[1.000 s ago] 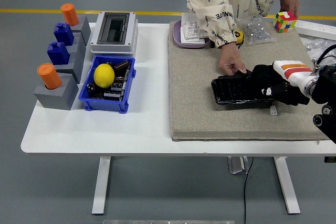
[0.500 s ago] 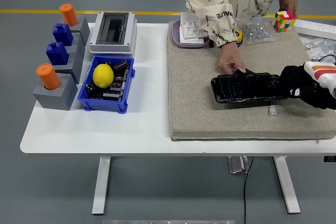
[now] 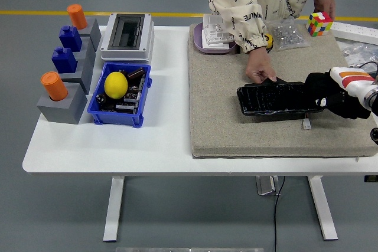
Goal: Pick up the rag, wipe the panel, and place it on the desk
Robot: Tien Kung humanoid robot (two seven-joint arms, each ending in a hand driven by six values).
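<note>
The black panel [image 3: 271,98] lies flat on the beige mat [image 3: 224,122], right of the middle. A person's hand [image 3: 258,72] pins its upper left corner. My right hand [image 3: 322,95], black with a white and orange wrist, comes in from the right edge and rests on the panel's right end. It is shut on a dark rag [image 3: 341,109] that bunches under and behind the palm; rag and fingers are hard to tell apart. The left arm is out of view.
A small white connector [image 3: 306,124] lies just below the panel. At the mat's back stand a purple tray [image 3: 212,41], a bag of parts [image 3: 287,32] and a colour cube [image 3: 319,23]. Left of the mat sit a blue bin [image 3: 139,95] with a lemon [image 3: 116,84], a white box [image 3: 127,36] and grey blocks [image 3: 62,105].
My right hand with the rag slid right, off the panel's middle, then came back left a little onto its right end. The person's hand has kept its hold on the corner.
</note>
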